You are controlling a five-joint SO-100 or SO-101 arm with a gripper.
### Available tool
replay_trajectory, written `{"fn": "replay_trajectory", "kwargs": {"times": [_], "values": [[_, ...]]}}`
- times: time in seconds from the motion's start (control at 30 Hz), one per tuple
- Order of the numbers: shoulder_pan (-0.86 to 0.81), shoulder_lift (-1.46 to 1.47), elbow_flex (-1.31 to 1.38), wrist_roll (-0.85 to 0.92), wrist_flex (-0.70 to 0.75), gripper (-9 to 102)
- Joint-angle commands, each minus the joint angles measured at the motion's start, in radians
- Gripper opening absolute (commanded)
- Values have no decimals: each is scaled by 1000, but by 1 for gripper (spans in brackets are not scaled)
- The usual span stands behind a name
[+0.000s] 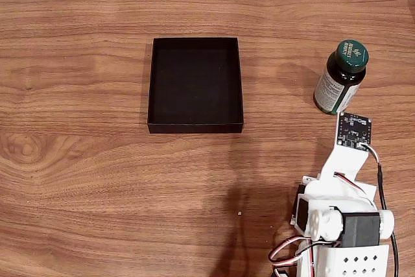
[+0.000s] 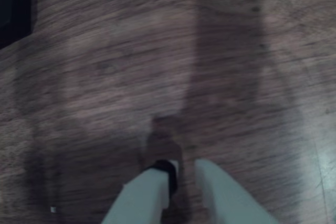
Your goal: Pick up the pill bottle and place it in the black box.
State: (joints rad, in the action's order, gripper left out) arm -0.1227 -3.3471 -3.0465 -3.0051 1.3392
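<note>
Wrist view shows the jaws (image 2: pixel 186 174) slightly parted, holding nothing; reaching carelessly could topple the upright pill bottle (image 1: pixel 340 77), standing well apart from the black box (image 1: pixel 150 82).

In the fixed view, your black box (image 1: pixel 195 82) lies mid-table (image 1: pixel 97 180). The pill bottle (image 1: pixel 340 77) stands well right of it, just beyond the arm (image 1: pixel 343 218).
</note>
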Motion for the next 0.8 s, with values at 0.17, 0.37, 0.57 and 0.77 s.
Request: {"fn": "replay_trajectory", "kwargs": {"times": [0.17,0.37,0.57,0.77], "values": [[-2,9,17,17,164,0],[5,9,17,-49,164,4],[-20,11,17,-130,123,7],[-25,83,17,-132,-31,7]]}}
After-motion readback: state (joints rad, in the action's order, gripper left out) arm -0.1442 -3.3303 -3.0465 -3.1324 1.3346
